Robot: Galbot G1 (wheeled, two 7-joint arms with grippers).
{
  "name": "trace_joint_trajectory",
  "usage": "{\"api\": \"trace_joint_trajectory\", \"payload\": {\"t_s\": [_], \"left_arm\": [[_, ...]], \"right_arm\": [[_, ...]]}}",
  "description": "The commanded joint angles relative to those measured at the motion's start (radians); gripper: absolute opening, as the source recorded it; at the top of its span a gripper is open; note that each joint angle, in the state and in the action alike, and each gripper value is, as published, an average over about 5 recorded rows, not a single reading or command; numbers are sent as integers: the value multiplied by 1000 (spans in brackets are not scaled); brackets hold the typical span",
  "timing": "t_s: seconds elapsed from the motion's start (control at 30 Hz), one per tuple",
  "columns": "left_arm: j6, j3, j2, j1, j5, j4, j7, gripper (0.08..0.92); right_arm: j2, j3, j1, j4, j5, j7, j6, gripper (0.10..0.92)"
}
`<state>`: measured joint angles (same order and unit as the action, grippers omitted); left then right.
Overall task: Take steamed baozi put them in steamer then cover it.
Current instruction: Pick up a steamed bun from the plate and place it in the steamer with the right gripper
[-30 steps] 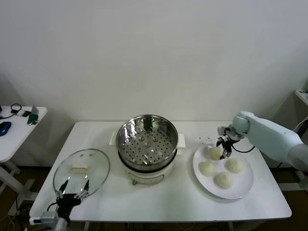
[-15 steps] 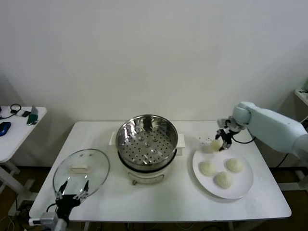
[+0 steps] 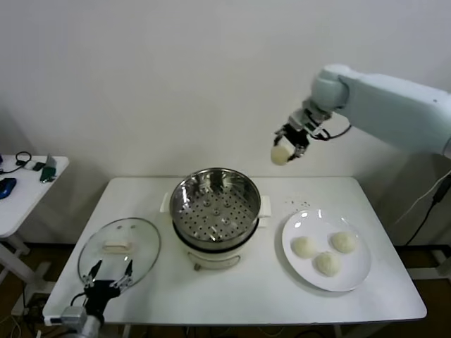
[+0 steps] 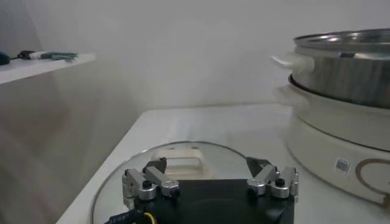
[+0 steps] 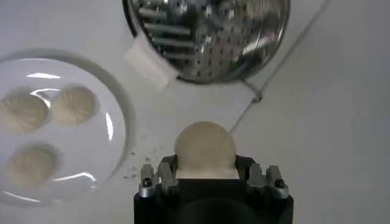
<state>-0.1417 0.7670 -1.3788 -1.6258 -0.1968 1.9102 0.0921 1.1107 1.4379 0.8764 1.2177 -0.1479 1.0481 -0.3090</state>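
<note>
Nearest, left gripper [image 3: 108, 276] at 7 o'clock, fingers spread, empty, over cover [image 3: 120, 248]. Steamer [image 3: 215, 211] centre, uncovered. Plate [image 3: 359, 271] at 4 o'clock: three baozi [image 3: 326, 254]. Right gripper [image 3: 287, 148] at 1 o'clock, raised, clamping fourth bun [image 3: 280, 154].

one baozi [image 3: 280, 154] aloft, steamer [image 3: 215, 204] uncovered

A plain off-white wall [image 3: 176, 77] is seen behind a white rectangular desk [image 3: 246, 296]. A second white side desk [image 3: 21, 193] is set at the left, with small dark items laid on it.
</note>
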Motion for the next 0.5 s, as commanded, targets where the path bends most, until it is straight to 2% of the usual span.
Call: {"api": "trace_joint_trajectory", "payload": {"t_s": [0.03, 0.27, 0.5], "left_arm": [[-4, -4, -1, 7, -2, 10, 0, 823], [-8, -9, 1, -1, -2, 21, 2, 823], [-9, -9, 4, -7, -4, 22, 2, 823]], "right_arm": [[183, 23, 19, 101, 188, -76, -141, 636], [274, 2, -179, -93, 364, -161, -179, 636], [308, -13, -283, -197, 391, -167, -197, 636]]}}
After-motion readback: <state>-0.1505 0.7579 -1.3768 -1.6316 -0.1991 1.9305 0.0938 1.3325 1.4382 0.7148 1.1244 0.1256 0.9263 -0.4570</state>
